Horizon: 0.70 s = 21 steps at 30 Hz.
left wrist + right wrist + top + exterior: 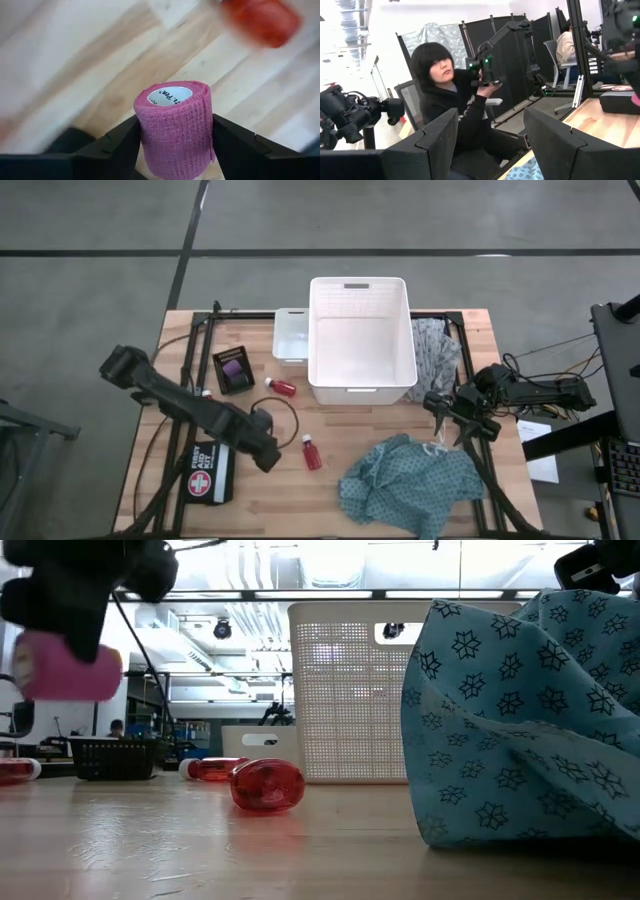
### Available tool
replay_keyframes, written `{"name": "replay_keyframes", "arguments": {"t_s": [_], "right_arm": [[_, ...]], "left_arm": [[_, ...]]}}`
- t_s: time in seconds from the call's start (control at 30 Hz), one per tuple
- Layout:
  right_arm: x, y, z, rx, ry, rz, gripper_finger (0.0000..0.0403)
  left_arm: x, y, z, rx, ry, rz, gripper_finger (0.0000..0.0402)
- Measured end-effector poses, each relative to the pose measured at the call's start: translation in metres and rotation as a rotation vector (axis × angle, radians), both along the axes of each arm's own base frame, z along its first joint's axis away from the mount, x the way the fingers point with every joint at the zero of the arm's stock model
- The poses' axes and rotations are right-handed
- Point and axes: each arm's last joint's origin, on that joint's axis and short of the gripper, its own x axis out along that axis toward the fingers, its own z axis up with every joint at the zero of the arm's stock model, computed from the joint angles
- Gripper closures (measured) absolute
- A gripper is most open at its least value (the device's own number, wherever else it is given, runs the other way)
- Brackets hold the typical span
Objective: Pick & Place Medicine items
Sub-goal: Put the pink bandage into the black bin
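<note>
My left gripper [268,456] is shut on a pink bandage roll [175,127] above the table's near left part; in the low view the roll [65,672] hangs clear of the wood. One red bottle with a white cap [312,452] lies on its side just right of the gripper, and another [282,385] lies nearer the white basket [320,385]. A purple piece sits in a small black box [235,370]. My right gripper [442,412] is open and empty, at the table's right between the grey patterned cloth [435,350] and the teal cloth [410,485]. My left gripper pinches the pink roll by its curved wall [145,135], one finger on each of two opposite sides. The fingers [117,145] point down across the roll, whose end with the white core [170,95] faces sideways. The roll is lifted clear of the table.
A smaller white bin [290,335] stands left of the basket. A black first aid pouch [210,472] lies at the near left. A thin black cord loop [285,415] hangs from the left arm. A person sits beyond the table [445,95].
</note>
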Motion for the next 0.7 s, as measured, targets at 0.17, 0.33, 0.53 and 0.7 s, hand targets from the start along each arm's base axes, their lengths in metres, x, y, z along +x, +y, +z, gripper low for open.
{"name": "replay_keyframes", "arguments": {"t_s": [0.17, 0.33, 0.53, 0.7], "right_arm": [[0.0, 0.0, 0.0, 0.0, 0.0, 0.0, 0.0179], [0.0, 0.0, 0.0, 0.0, 0.0, 0.0, 0.0179], [0.0, 0.0, 0.0, 0.0, 0.0, 0.0, 0.0179], [0.0, 0.0, 0.0, 0.0, 0.0, 0.0, 0.0179]], "left_arm": [[-0.007, 0.024, 0.023, 0.012, -0.075, -0.02, 0.0176], [-0.014, 0.046, 0.038, 0.106, -0.138, -0.076, 0.0176], [-0.019, 0.058, 0.047, 0.164, -0.176, -0.127, 0.0176], [-0.019, 0.07, 0.05, 0.201, -0.181, -0.114, 0.0176]]}}
